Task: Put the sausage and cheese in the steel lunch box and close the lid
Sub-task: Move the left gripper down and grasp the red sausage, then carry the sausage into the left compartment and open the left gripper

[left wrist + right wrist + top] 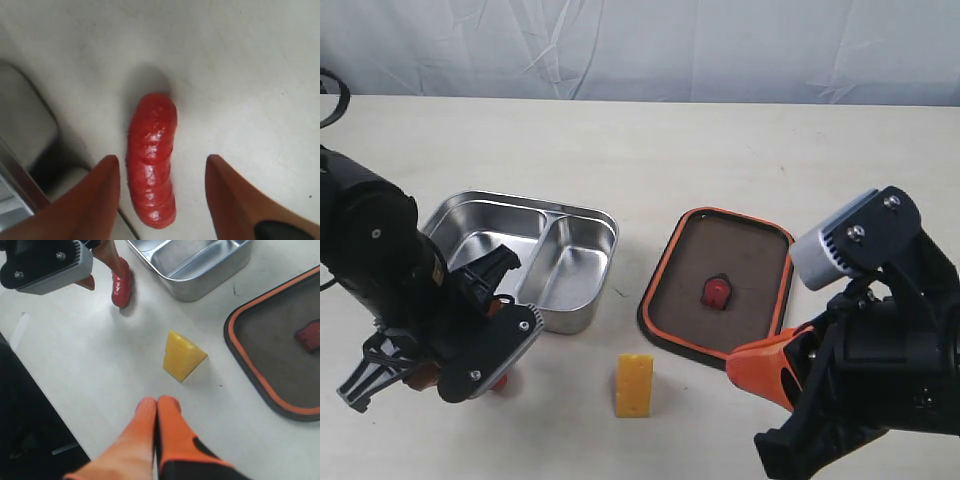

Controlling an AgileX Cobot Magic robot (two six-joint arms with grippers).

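Our left gripper (160, 161) hangs low over the table (240, 75) with its orange fingers (102, 195) spread apart. The sausage (151, 135) lies lengthwise in the gap between them, and neither finger appears to touch it (one sits closer than the other). Its far end reaches out past the fingertips. A corner of the steel lunch box (568, 318) sits just beside this gripper, outside one finger, and both of its compartments hold nothing. Our right gripper (157, 403) has its fingers pressed together with nothing between them. The cheese (182, 356) stands on the table just ahead of those tips, apart from them, with the box farther on. The lid (745, 250) lies flat near this gripper, off to one side of its fingers, orange rim facing up.
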